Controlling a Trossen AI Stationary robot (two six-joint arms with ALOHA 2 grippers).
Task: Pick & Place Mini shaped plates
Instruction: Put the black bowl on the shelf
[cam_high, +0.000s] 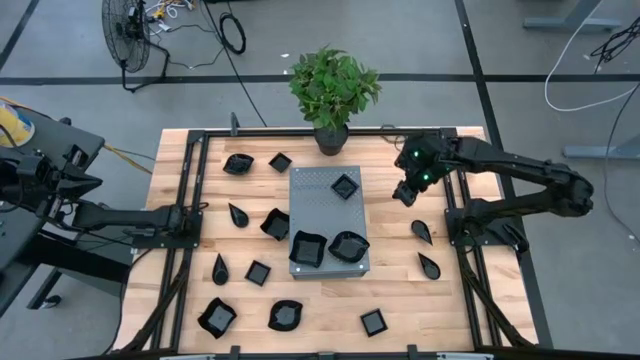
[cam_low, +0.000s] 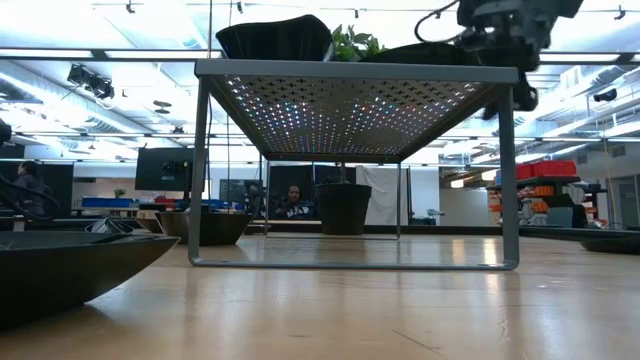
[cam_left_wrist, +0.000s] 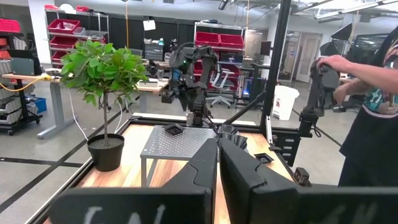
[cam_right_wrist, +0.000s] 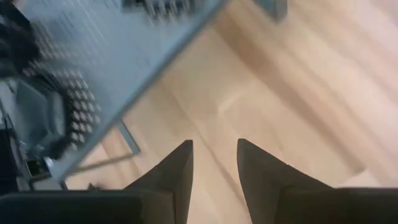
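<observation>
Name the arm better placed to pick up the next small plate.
Probably the right. Its gripper hovers open and empty beside the grey stand, near two teardrop plates. The left gripper waits at the table's left edge.

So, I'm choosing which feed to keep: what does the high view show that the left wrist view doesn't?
Only the high view shows the many mini shaped plates on the wooden table around the grey stand. Of the two, only the left wrist view shows a person beyond the table. Both show the potted plant, the stand and the right gripper beside it, holding nothing.
</observation>
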